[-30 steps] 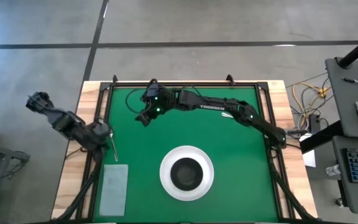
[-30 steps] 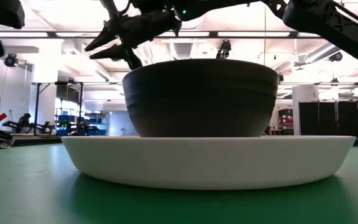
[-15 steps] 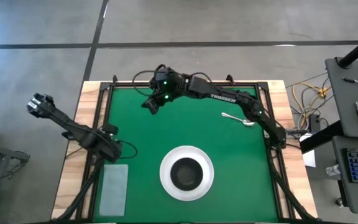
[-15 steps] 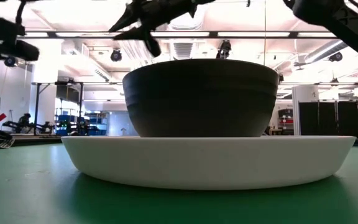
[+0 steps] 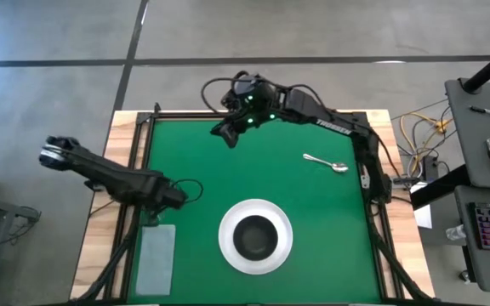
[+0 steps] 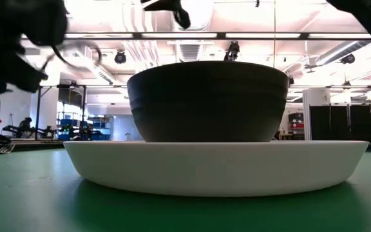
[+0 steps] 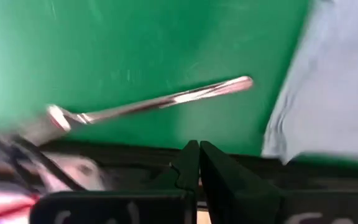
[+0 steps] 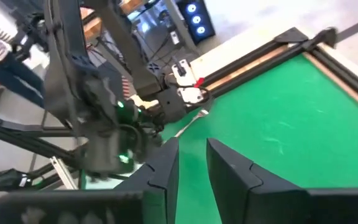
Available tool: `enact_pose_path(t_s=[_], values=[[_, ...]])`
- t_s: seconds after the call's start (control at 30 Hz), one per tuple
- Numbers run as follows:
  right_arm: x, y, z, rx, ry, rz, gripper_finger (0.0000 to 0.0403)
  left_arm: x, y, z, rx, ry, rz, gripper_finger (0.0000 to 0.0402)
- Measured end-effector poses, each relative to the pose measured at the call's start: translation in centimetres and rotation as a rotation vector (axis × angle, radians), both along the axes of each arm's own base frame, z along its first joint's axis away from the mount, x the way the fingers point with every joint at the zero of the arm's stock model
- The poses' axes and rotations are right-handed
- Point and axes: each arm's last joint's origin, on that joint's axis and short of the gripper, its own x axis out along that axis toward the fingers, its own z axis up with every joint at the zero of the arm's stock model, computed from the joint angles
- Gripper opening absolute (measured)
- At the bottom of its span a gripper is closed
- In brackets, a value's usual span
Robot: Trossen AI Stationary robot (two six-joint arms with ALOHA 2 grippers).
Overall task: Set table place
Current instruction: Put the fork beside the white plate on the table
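plates: 1 (image 5: 255, 235) | bowls: 1 (image 5: 255, 236) | spoons: 1 (image 5: 326, 162) | forks: 1 (image 7: 151, 106) | napkins: 1 (image 5: 156, 257) | desks: 1 (image 5: 228, 183) | arms: 2 | tools: 2, left tool (image 5: 179, 195), right tool (image 5: 225, 136)

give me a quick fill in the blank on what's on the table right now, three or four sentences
1. The dark bowl sits on the white ____.
2. The spoon lies on the green table, on the ____ arm's side.
3. The grey napkin lies flat near the table's ____ edge.
4. The fork lies beside the ____.

Missing words: plate; right; left; napkin
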Motion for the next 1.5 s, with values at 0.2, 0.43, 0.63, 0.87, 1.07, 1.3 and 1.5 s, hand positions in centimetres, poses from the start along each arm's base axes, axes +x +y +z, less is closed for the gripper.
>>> enact_pose_path(t_s=[0.2,0.43,0.63,0.87,1.07,1.3,1.5], values=[[-1.9,0.4,1.0,-0.037,0.065,-0.059,0.0082,1.5,1.7,-2.1,0.106,0.146,0.476,0.0],[-2.7,0.5,0.3,-0.078,0.176,-0.062,0.0079,2.5,2.1,-2.1,0.217,-0.032,0.878,0.0],[-2.8,0.5,0.1,-0.115,0.195,-0.033,0.0084,1.6,2.7,-1.5,0.371,-0.161,1.148,0.0],[-2.8,0.5,0.1,-0.145,0.2,-0.009,0.0084,1.1,2.7,-2.4,0.393,-0.167,1.27,0.0006],[-3.0,0.3,-0.1,-0.167,0.223,0.008,0.0086,1.3,2.6,-3.1,0.405,-0.09,1.311,0.0056],[-3.5,-0.7,-0.3,-0.183,0.255,0.006,0.0086,1.8,2.3,-4.3,0.423,0.037,1.383,0.0126],[-3.7,-1.4,-0.4,-0.198,0.265,0.003,0.0083,2.1,2.0,-5.3,0.424,0.113,1.442,0.0149]])
